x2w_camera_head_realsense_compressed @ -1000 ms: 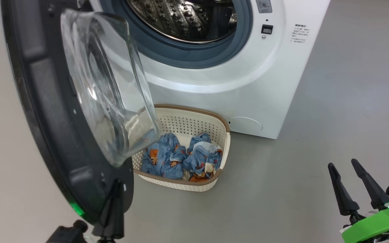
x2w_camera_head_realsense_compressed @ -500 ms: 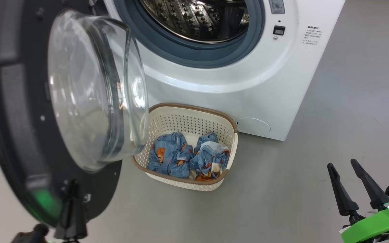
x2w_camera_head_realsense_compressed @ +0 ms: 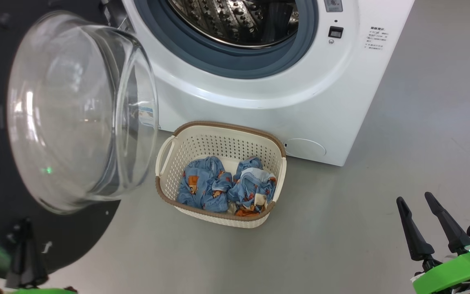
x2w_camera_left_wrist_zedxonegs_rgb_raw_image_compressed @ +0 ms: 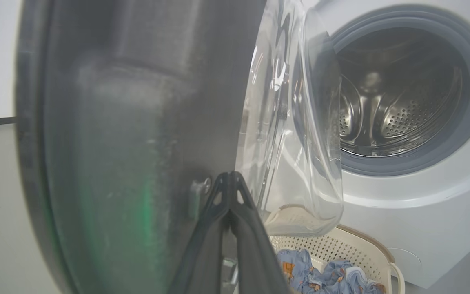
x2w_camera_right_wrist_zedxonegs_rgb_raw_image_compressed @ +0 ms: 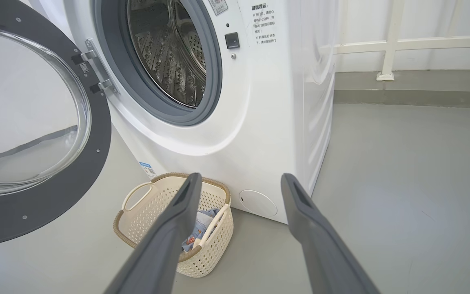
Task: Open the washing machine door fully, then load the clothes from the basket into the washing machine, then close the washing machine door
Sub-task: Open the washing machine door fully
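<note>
While our left tool point(x2w_camera_left_wrist_zedxonegs_rgb_raw_image_compressed: 229, 179) is pressed together, holding nothing, beside the inner face of the washing machine door point(x2w_camera_head_realsense_compressed: 76, 122), our right tool point(x2w_camera_head_realsense_compressed: 414, 198) hangs spread and empty above the floor point(x2w_camera_head_realsense_compressed: 353, 228). The door stands wide open; the clothes point(x2w_camera_head_realsense_compressed: 227, 185) lie in the basket point(x2w_camera_head_realsense_compressed: 218, 143) just before the washing machine point(x2w_camera_head_realsense_compressed: 259, 110).

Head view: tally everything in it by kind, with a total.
washing machine: 1
washing machine door: 1
basket: 1
clothes, separate clumps: 2
grippers: 2, left gripper and right gripper
Total: 7
</note>
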Tool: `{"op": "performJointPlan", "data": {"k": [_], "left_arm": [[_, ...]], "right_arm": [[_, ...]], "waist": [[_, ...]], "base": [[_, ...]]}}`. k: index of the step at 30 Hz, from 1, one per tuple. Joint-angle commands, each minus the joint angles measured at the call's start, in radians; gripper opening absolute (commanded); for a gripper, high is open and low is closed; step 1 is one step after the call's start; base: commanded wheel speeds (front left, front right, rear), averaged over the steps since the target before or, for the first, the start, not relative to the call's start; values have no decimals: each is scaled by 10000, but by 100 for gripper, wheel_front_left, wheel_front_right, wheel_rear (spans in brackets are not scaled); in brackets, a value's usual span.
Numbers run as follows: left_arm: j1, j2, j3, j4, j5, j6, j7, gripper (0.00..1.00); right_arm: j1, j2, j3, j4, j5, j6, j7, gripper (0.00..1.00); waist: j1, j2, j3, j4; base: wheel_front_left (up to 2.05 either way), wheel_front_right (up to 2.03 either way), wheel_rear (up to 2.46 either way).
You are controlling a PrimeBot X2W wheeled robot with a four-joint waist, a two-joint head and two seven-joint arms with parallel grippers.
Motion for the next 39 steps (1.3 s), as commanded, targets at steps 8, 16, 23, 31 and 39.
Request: {"op": "performJointPlan", "data": {"k": [8, 16, 23, 31, 39], "left_arm": [[-1200, 621, 1506, 709, 57, -227, -65, 0], [-1839, 707, 2473, 1448, 245, -564, -65, 0], [-2614, 947, 3392, 2173, 404, -824, -65, 0], [-3661, 1525, 4242, 3141, 691, -1005, -65, 0], [-4332, 1850, 4876, 4002, 916, -1000, -65, 0]], "right_arm": [[-21, -275, 253, -290, 45, 29, -120, 100], [-68, -349, 251, -309, 80, 29, -120, 100], [-90, -437, 224, -369, 80, 29, -120, 100], [-310, -673, 312, -460, 121, 29, -120, 100], [-565, -833, 409, -507, 163, 29, -120, 100]], "waist": [[-1, 0, 203, -17], [-1, 0, 351, -79], [-1, 0, 550, -89], [-1, 0, 995, -160], [-1, 0, 1465, -333]], "base": [[0, 0, 0], [0, 0, 0], [0, 0, 0], [0, 0, 0], [0, 0, 0]]}}
